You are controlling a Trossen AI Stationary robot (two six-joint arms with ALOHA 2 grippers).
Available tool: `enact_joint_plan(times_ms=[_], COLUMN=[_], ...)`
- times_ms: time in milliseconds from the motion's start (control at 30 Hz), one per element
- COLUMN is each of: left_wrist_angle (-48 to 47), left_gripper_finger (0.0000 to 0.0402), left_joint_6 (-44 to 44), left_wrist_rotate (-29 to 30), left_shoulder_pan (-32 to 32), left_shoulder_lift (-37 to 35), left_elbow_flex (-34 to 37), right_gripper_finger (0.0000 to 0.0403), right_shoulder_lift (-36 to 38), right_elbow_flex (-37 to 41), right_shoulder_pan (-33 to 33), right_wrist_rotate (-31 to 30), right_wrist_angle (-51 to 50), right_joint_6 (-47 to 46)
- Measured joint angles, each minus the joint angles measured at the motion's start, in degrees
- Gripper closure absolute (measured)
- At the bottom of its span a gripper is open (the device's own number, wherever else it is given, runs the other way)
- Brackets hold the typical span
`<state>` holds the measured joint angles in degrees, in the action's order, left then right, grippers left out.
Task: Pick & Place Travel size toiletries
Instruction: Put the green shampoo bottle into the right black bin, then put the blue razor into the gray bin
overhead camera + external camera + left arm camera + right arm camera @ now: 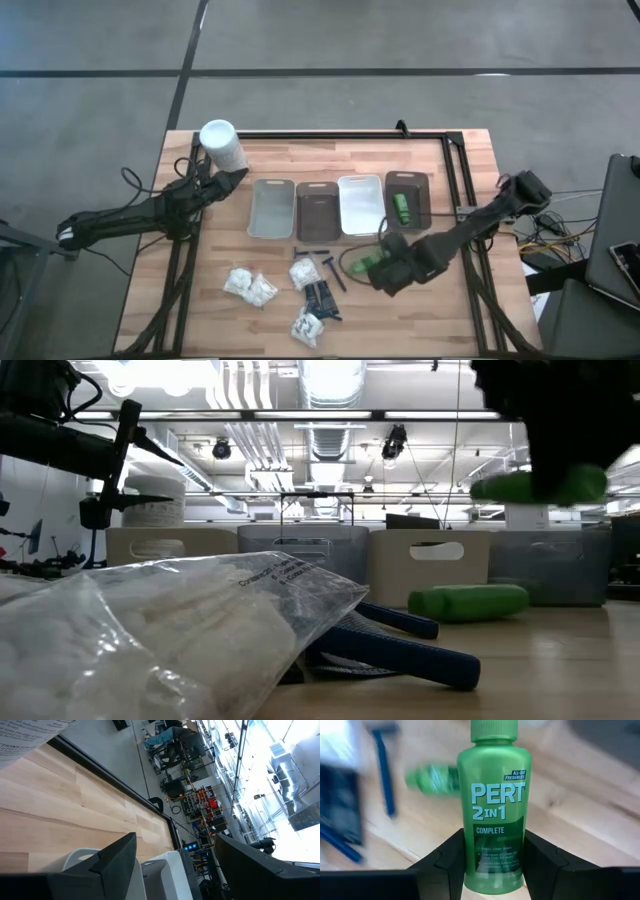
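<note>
Right gripper [492, 865] clamps green Pert bottle [493, 805] near base, lifted; smooth plastic may slip or swing. Left gripper [175, 865] wide, idle by white container [222, 145].

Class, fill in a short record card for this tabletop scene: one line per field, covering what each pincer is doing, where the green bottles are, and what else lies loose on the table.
Right pincer: shut on a green bottle, lifted off the table
Left pincer: open, empty, beside the white container
Second green bottle: lying on the table
Third green bottle: in the dark tray at the right end
Loose items: white packets, blue razors
Table: wooden
</note>
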<state>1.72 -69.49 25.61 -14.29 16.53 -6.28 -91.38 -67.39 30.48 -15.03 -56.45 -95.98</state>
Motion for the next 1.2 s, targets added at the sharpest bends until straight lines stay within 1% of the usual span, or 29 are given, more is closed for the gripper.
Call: enact_joint_plan(times_ms=[167, 267, 367, 467, 567, 700, 800, 900, 967, 1033, 1200], left_wrist_angle=[0.0, 0.0, 0.0, 0.0, 0.0, 0.0, 0.0, 0.0, 0.0, 0.0, 0.0], left_gripper_finger=[0.0129, 0.0129, 0.0129, 0.0129, 0.0129, 0.0129, 0.0129, 0.0129, 0.0129, 0.0129, 0.0129], left_joint_6=[0.0, 0.0, 0.0, 0.0, 0.0, 0.0, 0.0, 0.0, 0.0, 0.1, 0.1], left_wrist_rotate=[0.0, 0.0, 0.0, 0.0, 0.0, 0.0, 0.0, 0.0, 0.0, 0.0, 0.0], left_shoulder_pan=[0.0, 0.0, 0.0, 0.0, 0.0, 0.0, 0.0, 0.0, 0.0, 0.0, 0.0], left_shoulder_lift=[0.0, 0.0, 0.0, 0.0, 0.0, 0.0, 0.0, 0.0, 0.0, 0.0, 0.0], left_elbow_flex=[0.0, 0.0, 0.0, 0.0, 0.0, 0.0, 0.0, 0.0, 0.0, 0.0, 0.0], right_gripper_finger=[0.0245, 0.0247, 0.025, 0.0248, 0.024, 0.0237, 0.024, 0.024, 0.0232, 0.0216, 0.0166], right_shoulder_lift=[8.3, 13.5, 18.2, 22.8, 25.7, 26.5, 26.0, 25.3, 25.0, 24.8, 24.6], right_elbow_flex=[-0.2, 1.5, 4.4, 8.7, 13.6, 19.8, 22.9, 23.9, 23.9, 23.9, 23.9], right_shoulder_pan=[-0.9, -3.5, -7.9, -13.8, -20.2, -27.5, -31.9, -34.3, -35.5, -36.3, -36.5], right_wrist_rotate=[-8.0, -9.1, -9.2, -8.4, -4.4, 1.4, 3.7, 4.2, 4.4, 4.5, 4.6], right_wrist_angle=[-5.1, -10.8, -15.8, -15.0, -10.8, -4.0, -1.7, -1.5, -1.2, -1.2, -1.2], right_joint_6=[-9.2, -13.2, -14.5, -11.7, -6.3, 1.3, 4.9, 7.0, 9.0, 10.8, 11.0])
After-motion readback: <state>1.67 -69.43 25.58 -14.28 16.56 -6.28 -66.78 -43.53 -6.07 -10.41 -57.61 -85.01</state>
